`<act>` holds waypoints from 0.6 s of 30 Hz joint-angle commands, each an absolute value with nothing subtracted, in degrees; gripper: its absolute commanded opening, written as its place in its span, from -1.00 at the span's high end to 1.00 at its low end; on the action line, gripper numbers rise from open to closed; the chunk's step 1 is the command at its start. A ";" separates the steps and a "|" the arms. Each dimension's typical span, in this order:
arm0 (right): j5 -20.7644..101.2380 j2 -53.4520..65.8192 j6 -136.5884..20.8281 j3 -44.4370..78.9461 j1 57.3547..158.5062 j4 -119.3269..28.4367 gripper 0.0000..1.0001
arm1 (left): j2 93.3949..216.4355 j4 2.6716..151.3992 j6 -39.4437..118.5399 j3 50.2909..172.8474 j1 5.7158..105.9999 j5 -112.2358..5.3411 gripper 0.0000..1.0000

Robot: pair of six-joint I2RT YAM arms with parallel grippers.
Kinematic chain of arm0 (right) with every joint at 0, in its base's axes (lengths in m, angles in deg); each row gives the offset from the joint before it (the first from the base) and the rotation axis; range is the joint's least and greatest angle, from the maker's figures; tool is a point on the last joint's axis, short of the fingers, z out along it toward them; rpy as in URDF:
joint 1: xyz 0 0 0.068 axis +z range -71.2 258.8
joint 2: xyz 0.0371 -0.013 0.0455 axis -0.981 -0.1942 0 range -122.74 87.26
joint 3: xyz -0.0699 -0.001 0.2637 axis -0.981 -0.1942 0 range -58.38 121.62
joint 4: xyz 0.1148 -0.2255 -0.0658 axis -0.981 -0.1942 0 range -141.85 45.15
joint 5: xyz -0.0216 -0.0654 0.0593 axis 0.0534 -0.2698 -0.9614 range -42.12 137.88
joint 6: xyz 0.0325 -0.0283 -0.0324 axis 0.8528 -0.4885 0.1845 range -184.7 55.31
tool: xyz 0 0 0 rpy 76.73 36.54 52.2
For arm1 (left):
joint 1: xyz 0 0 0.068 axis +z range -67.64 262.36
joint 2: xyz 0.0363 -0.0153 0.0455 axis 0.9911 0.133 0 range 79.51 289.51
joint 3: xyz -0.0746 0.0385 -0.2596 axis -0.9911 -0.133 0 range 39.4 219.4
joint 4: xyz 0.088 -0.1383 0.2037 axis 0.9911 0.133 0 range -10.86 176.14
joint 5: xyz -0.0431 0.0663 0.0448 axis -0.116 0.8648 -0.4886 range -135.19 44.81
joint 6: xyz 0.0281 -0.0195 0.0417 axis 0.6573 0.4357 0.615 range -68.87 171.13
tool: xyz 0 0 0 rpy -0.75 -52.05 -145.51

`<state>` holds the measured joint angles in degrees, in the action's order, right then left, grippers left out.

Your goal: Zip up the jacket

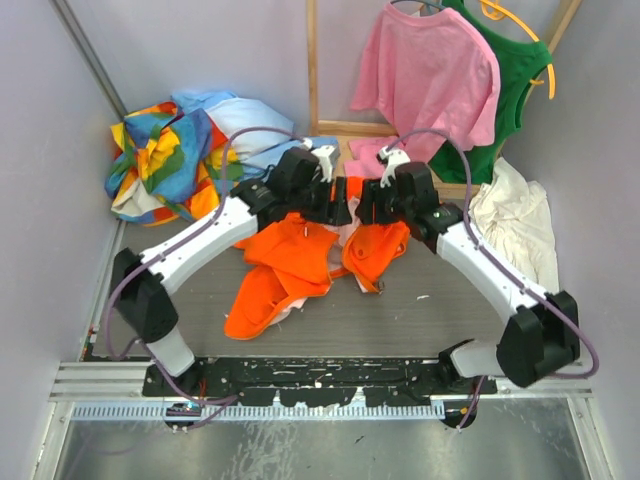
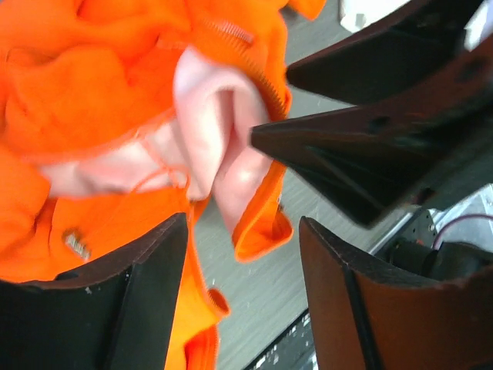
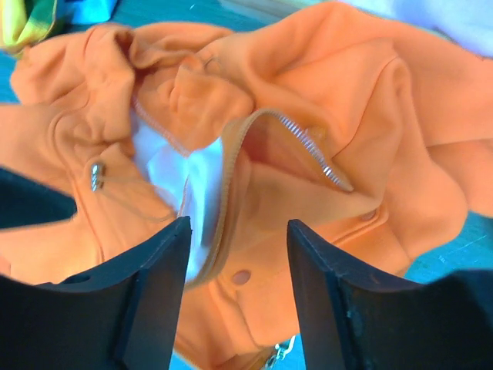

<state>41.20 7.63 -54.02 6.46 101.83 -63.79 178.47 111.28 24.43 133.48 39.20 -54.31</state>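
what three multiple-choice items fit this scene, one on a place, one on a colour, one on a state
1. Where is the jacket? A on a hanger; B on the table; C on the floor.
2. What colour is the hanging T-shirt? A blue; B yellow; C pink.
3. How is the jacket's zipper? A open; B fully closed; C torn off.
Key: 1 B, it lies crumpled on the grey tabletop; 2 C, pink in front of the green top; 3 A, teeth rows apart with pale lining showing.

No legible text, labels, brands or numbers anywhere.
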 commanded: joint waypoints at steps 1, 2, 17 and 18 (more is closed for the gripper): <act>42.51 14.97 -52.50 -0.15 105.53 -60.66 -0.22 | 167.11 107.27 23.40 123.04 42.28 -55.02 -0.27; 42.79 16.59 -52.14 -1.86 106.41 -60.36 -0.25 | 164.53 106.86 22.68 119.60 43.77 -55.22 -0.29; 41.99 27.07 -43.64 -11.62 121.62 -55.22 -0.60 | 137.22 112.80 19.44 85.82 50.80 -46.31 -0.61; 41.42 26.20 -42.72 -12.75 122.10 -53.57 -0.60 | 137.39 112.01 19.10 84.58 50.80 -46.77 -0.62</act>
<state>44.74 27.52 -47.50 -9.91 120.21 -60.99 137.90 112.98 20.65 88.50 50.81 -49.11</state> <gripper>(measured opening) 0.800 0.803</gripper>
